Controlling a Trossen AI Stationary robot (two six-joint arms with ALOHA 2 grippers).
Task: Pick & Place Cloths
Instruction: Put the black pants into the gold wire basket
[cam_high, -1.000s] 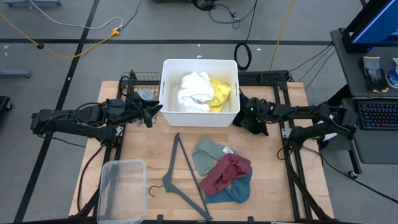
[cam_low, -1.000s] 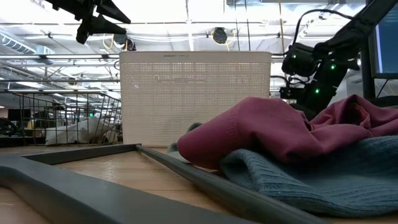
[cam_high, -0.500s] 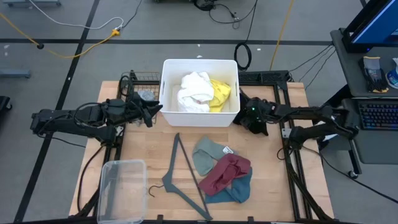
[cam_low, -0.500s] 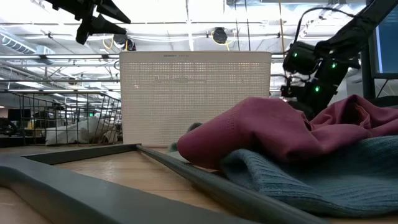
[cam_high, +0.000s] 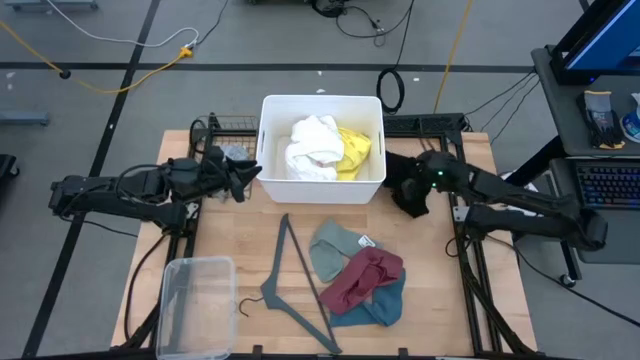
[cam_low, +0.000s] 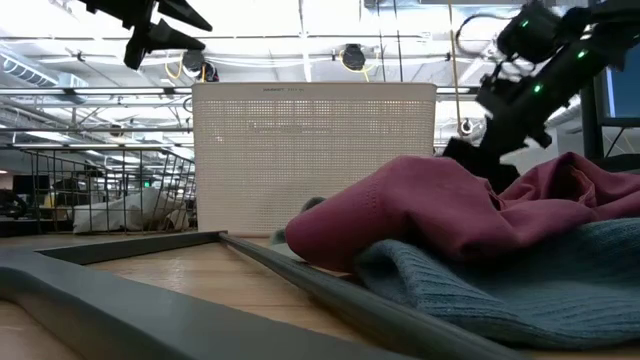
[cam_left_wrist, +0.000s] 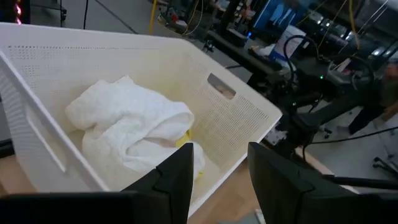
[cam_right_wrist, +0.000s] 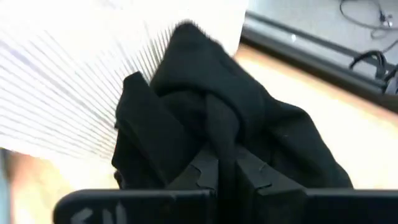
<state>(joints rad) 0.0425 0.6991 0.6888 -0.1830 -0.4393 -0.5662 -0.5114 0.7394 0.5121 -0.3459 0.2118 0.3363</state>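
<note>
White cloth (cam_high: 314, 146), yellow cloth (cam_high: 354, 152) in bin (cam_high: 268, 178); right fingers (cam_right_wrist: 214, 171) pinching black cloth (cam_right_wrist: 211, 118); left fingers (cam_left_wrist: 180, 177) spread.

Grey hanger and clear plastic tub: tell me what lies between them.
Nothing: the high view shows only bare wood between the grey hanger and the clear plastic tub; the hanger's hook curls near the tub.

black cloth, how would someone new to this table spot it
Find the white basket at the table's back. Just off its right wall, the right claw is shut on the black cloth. It is the only dark garment, lying apart from the coloured pile.
</note>
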